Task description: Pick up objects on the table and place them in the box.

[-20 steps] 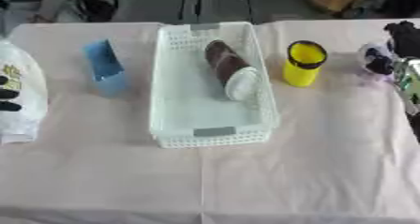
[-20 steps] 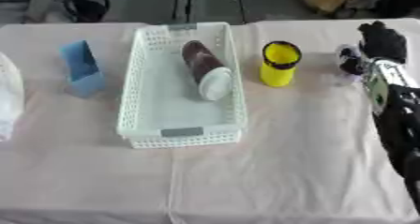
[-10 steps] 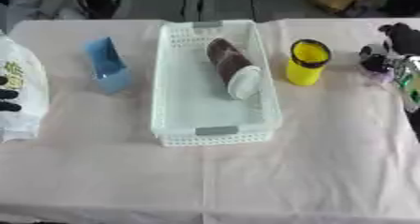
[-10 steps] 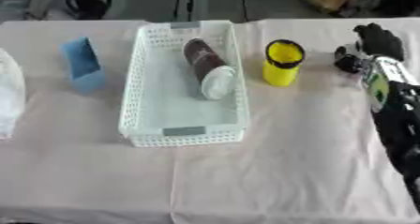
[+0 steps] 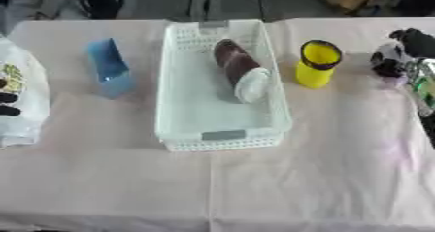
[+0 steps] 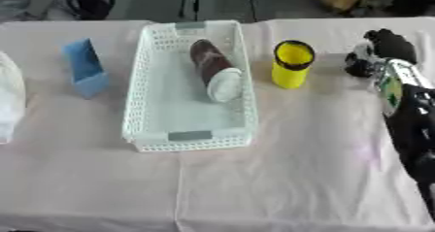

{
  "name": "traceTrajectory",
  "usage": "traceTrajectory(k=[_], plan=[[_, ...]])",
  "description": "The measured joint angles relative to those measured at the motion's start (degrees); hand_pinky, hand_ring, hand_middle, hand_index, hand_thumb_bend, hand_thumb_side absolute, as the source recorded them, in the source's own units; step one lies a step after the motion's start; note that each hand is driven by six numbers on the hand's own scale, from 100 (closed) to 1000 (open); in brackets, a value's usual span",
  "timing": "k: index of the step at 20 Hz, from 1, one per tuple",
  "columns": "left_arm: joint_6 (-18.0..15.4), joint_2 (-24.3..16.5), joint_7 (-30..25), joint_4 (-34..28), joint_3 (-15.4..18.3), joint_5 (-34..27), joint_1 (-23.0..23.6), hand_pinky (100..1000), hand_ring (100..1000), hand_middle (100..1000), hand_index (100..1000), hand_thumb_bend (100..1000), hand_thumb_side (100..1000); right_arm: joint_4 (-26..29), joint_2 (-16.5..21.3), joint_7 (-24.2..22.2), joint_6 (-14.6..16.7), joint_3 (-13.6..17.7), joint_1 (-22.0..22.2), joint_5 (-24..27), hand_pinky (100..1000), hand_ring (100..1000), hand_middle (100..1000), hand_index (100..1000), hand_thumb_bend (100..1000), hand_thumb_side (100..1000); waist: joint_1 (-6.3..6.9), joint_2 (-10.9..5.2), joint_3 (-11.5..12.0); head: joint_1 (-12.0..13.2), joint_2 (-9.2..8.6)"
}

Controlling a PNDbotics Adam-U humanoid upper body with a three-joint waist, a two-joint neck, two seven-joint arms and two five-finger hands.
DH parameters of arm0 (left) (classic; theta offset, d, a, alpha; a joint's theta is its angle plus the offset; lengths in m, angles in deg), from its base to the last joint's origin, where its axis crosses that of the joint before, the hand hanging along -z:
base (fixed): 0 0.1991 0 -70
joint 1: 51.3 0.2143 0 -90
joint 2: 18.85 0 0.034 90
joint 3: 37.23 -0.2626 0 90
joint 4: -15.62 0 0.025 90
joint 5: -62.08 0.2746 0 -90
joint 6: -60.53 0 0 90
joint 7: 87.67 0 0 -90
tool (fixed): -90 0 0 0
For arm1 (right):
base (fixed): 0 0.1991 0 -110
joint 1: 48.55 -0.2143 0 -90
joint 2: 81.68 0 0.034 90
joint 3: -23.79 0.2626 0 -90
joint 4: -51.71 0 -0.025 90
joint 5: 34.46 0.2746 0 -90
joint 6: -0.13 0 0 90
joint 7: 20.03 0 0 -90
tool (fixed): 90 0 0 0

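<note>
Now the right hand, which sat by a small dark-and-white object a second ago, is still beside it at the far right, fingers curled; contact I cannot tell. The yellow cup and blue box wait outside the white basket, which holds one brown cylinder; the left hand rests on a white bag

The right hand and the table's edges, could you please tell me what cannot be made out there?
- Right hand: whether its blurred fingers grip the small dark thing beside it.
- White bag: cut off by the left eye view's left edge.
- Left hand: only dark fingertips show on the bag.
</note>
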Motion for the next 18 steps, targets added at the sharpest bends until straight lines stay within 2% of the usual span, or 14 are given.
traceTrajectory(k=[3,4,5,6,7,8,11,12,13,14,15,16,17,18], plan=[[0.0,0.0,0.0,0.0,0.0,0.0,0.0,580,633,664,839,239,951,-0.2,0.1,-1.0,-1.1,0.0,0.0,-1.3,517,744,854,911,258,372,-0.02,0.0,0.0,0.0,0.0],[0.0,0.0,0.0,0.0,0.0,0.0,0.0,580,633,664,839,239,952,-0.3,0.2,-1.4,-1.5,0.0,0.0,-1.6,488,724,839,902,257,298,-0.03,0.0,0.0,0.0,0.0],[0.0,0.0,0.0,0.0,0.0,0.0,0.0,580,633,664,839,239,952,-0.3,0.2,-1.8,-1.8,0.0,0.0,-1.9,488,724,839,902,257,298,-0.05,0.0,0.0,0.0,0.0],[0.0,0.0,-0.1,0.0,0.0,0.0,0.0,580,632,663,839,240,952,-0.3,0.4,-2.1,-2.2,0.0,0.0,-2.1,461,707,830,898,277,227,-0.06,0.0,0.0,0.0,0.0],[0.0,0.0,-0.1,0.0,0.0,0.0,0.0,580,632,663,839,240,952,-0.5,0.4,-2.5,-2.5,0.0,0.0,-2.3,461,707,830,898,277,227,-0.08,0.0,0.0,0.0,0.0],[0.0,0.0,-0.1,0.0,0.0,0.0,0.0,580,632,663,839,240,952,-0.5,0.5,-2.9,-2.7,0.0,0.0,-2.5,419,677,821,892,314,137,-0.08,0.0,0.0,0.0,0.0],[0.1,0.0,-0.1,0.0,0.0,0.0,0.0,580,632,663,839,240,952,-0.6,0.5,-4.4,-3.0,0.0,0.1,-2.6,386,648,810,888,339,100,-0.13,0.0,0.0,0.0,0.0],[0.1,0.0,-0.1,0.0,0.0,0.0,0.0,581,632,663,839,240,952,-0.6,0.5,-4.9,-3.0,0.0,0.1,-2.6,333,600,786,872,345,100,-0.14,0.0,0.0,0.0,0.0],[0.1,0.0,-0.1,0.0,0.0,0.0,0.0,581,632,663,839,240,952,-0.6,0.5,-5.5,-3.0,0.0,0.2,-2.6,333,600,786,872,345,100,-0.14,0.0,0.0,0.0,0.0],[0.1,0.0,-0.1,0.0,0.0,0.0,0.0,581,632,663,839,240,952,-0.6,0.5,-5.9,-3.0,0.0,0.2,-2.6,268,518,726,812,344,100,-0.15,0.0,0.0,0.0,0.0],[0.1,0.0,-0.1,0.0,0.0,0.0,0.0,581,632,663,839,240,952,-0.6,0.5,-6.3,-2.9,0.0,0.2,-2.6,268,518,726,812,344,100,-0.16,0.0,0.0,0.0,0.0],[0.1,0.0,-0.1,0.0,0.0,0.0,0.0,581,632,663,839,240,952,-0.6,0.5,-6.6,-2.9,0.0,0.3,-2.6,208,421,651,745,349,100,-0.16,0.0,0.0,0.0,0.0],[0.1,0.0,-0.1,0.0,0.0,0.0,0.0,581,632,663,839,240,952,-0.6,0.5,-6.8,-2.8,0.0,0.4,-2.6,208,421,651,745,349,100,-0.16,-0.01,0.0,0.0,0.0],[0.1,0.0,-0.1,0.0,0.0,0.0,0.0,581,632,663,839,240,952,-0.6,0.5,-6.8,-2.8,0.0,0.4,-2.6,160,358,592,681,322,100,-0.17,-0.01,0.0,0.0,0.0]])
